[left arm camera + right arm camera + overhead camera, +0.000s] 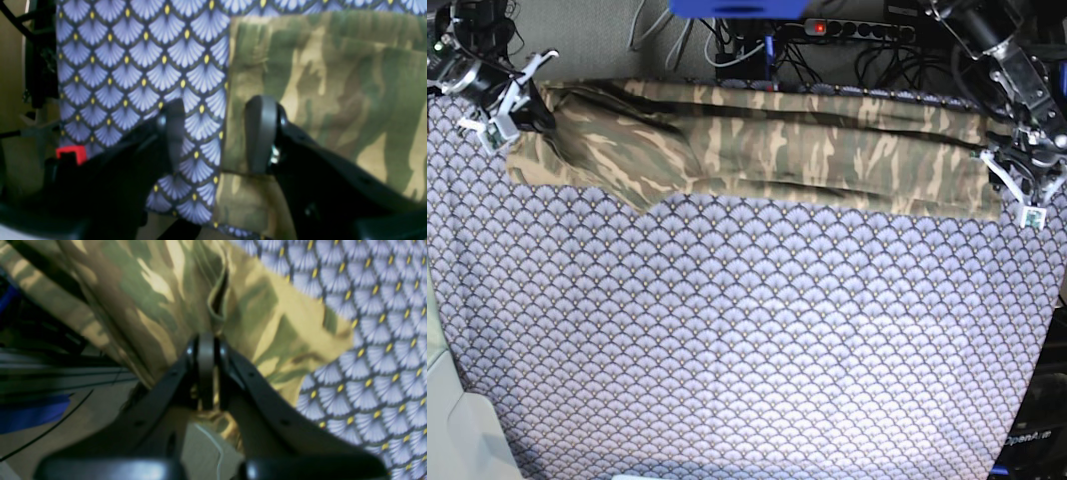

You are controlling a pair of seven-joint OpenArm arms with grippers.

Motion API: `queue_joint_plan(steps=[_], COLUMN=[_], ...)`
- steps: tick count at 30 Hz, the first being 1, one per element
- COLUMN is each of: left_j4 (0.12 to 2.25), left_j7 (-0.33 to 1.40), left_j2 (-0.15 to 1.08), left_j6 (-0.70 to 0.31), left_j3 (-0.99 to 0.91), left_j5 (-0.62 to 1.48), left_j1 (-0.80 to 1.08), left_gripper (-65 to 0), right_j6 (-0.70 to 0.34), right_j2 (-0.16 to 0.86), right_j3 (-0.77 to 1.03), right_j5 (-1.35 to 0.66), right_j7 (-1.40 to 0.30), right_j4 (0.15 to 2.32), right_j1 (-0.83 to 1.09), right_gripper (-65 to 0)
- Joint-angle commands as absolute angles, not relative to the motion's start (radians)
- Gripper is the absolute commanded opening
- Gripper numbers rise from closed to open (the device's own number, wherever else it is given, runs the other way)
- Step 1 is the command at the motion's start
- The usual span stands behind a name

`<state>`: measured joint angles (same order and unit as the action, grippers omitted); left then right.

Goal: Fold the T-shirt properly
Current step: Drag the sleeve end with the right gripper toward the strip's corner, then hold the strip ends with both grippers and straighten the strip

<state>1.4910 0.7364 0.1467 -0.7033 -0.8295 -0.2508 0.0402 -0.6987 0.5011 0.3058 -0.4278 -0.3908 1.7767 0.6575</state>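
The T-shirt (757, 150) is lying folded along the tabletop's (747, 340) far edge, its layers blurring together. Right gripper (206, 340) is pinching its cloth; left gripper (213, 133) is hovering part open over its edge.

The soft short-sleeved T-shirt in tan, olive-green and brown camouflage streaks (767, 150) is lying folded into a long narrow band across the far edge of the counter, stretching almost from side to side. One end is bunching into a thicker, wrinkled lump with a flap pointing toward the near side.
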Motion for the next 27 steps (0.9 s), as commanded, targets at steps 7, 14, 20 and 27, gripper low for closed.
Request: queue_joint_plan(steps=[7, 14, 20, 27], left_j4=[1.504, 1.504, 1.504, 1.504], left_j7=[0.72, 0.72, 0.72, 0.72], left_j2=[0.162, 0.163, 0.183, 0.183], left_j6=[-0.698, -0.698, -0.698, -0.698], left_j3=[-0.829, -0.829, -0.829, -0.829], left_j5=[-0.246, -0.246, -0.242, -0.24], left_j1=[0.03, 0.028, 0.028, 0.028], left_gripper=[-35.6, -35.6, -35.6, -35.6], right_j6=[-0.698, -0.698, -0.698, -0.698], right_j2=[0.518, 0.519, 0.521, 0.516], right_j3=[0.315, 0.317, 0.349, 0.349], right_j5=[-0.441, -0.441, -0.44, -0.44], right_j7=[-0.367, -0.367, -0.369, -0.367], right_j4=[1.744, 1.741, 1.69, 1.664], right_j1=[0.661, 0.659, 0.653, 0.65], right_gripper=[-65.0, -65.0, -65.0, -65.0])
